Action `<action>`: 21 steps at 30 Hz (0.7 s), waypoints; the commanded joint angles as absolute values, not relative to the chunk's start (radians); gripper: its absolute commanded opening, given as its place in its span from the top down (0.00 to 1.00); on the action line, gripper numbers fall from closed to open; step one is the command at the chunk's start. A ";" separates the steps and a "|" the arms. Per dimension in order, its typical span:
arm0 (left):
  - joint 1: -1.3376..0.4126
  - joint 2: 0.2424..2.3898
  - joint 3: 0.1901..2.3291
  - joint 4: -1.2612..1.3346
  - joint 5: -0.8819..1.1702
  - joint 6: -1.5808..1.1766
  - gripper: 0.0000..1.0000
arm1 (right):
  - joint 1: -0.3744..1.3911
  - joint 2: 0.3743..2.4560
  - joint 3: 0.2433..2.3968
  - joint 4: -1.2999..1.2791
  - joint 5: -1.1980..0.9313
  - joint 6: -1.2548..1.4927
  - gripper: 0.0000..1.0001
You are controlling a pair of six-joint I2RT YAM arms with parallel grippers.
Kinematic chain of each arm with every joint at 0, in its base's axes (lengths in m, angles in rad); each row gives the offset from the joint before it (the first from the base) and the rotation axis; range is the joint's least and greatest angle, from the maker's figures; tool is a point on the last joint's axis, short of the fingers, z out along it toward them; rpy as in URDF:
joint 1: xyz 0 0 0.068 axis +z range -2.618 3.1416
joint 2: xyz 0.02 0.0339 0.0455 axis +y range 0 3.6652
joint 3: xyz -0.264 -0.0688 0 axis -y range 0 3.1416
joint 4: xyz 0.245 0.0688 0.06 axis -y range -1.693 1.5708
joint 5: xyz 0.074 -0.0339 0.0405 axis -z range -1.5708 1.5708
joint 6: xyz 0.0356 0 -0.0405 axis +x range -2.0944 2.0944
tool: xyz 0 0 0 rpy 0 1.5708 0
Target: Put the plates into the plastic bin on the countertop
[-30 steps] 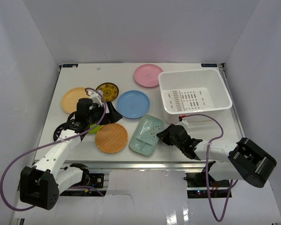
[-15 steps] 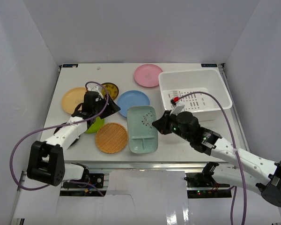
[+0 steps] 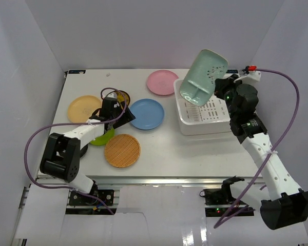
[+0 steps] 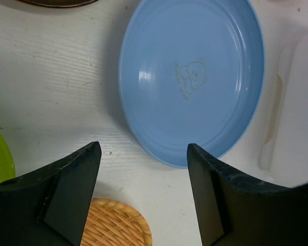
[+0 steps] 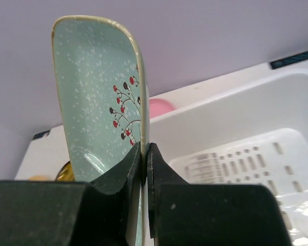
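My right gripper (image 3: 219,83) is shut on the rim of the pale green divided tray (image 3: 202,77), held tilted on edge in the air above the white plastic bin (image 3: 244,101). In the right wrist view the gripper (image 5: 144,154) pinches the tray (image 5: 95,92) with the bin (image 5: 236,123) below. My left gripper (image 3: 124,118) is open and empty, low over the countertop (image 3: 185,154) at the near edge of the blue plate (image 3: 147,114). In the left wrist view the gripper (image 4: 143,169) frames the blue plate (image 4: 192,77).
The pink plate (image 3: 161,82) lies left of the bin at the back. The tan woven plate (image 3: 122,150), lime green plate (image 3: 102,137), yellow-orange plate (image 3: 82,108) and black-and-yellow plate (image 3: 120,96) lie at left. The woven plate (image 4: 113,225) shows under the left gripper.
My right arm has lifted the divided tray off the countertop and swung it up and right over the bin. My left gripper has moved down toward the countertop.
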State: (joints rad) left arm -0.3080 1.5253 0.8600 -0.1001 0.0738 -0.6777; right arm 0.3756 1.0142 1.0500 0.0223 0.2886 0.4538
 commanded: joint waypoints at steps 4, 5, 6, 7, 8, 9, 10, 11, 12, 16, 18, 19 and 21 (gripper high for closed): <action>-0.321 1.590 0.911 -0.090 0.015 -0.661 0.22 | 0.132 1.045 0.959 0.135 0.195 0.627 0.92; -0.319 1.598 0.917 -0.092 0.015 -0.660 0.22 | 0.111 1.045 0.927 0.133 0.198 0.635 0.92; -0.322 1.608 0.923 -0.091 0.015 -0.661 0.22 | 0.077 1.051 0.913 0.135 0.196 0.641 0.92; -0.328 1.623 0.928 -0.091 0.015 -0.661 0.23 | 0.066 1.058 0.904 0.133 0.198 0.646 0.92; -0.333 1.631 0.934 -0.089 0.011 -0.663 0.25 | 0.051 1.074 0.888 0.132 0.180 0.653 0.92; -0.336 1.641 0.940 -0.087 -0.020 -0.660 0.25 | 0.048 1.077 0.878 0.133 0.167 0.657 0.92; -0.342 1.663 0.948 -0.089 -0.024 -0.655 0.26 | 0.046 1.081 0.867 0.133 0.170 0.663 0.92; -0.344 1.673 0.953 -0.089 -0.028 -0.655 0.26 | 0.048 1.086 0.853 0.138 0.173 0.664 0.92; -0.345 1.681 0.960 -0.087 -0.031 -0.658 0.27 | 0.048 1.098 0.823 0.146 0.173 0.664 0.92; -0.365 1.726 0.986 -0.081 -0.055 -0.657 0.30 | 0.046 1.149 0.781 0.147 0.153 0.666 0.92; -0.367 1.752 0.996 -0.081 -0.067 -0.653 0.37 | 0.046 1.178 0.772 0.147 0.138 0.667 0.92; -0.367 1.756 1.002 -0.081 -0.074 -0.655 0.40 | 0.046 1.190 0.772 0.144 0.130 0.667 0.90; -0.370 1.769 1.003 -0.078 -0.083 -0.652 0.47 | 0.046 1.218 0.767 0.138 0.117 0.658 0.84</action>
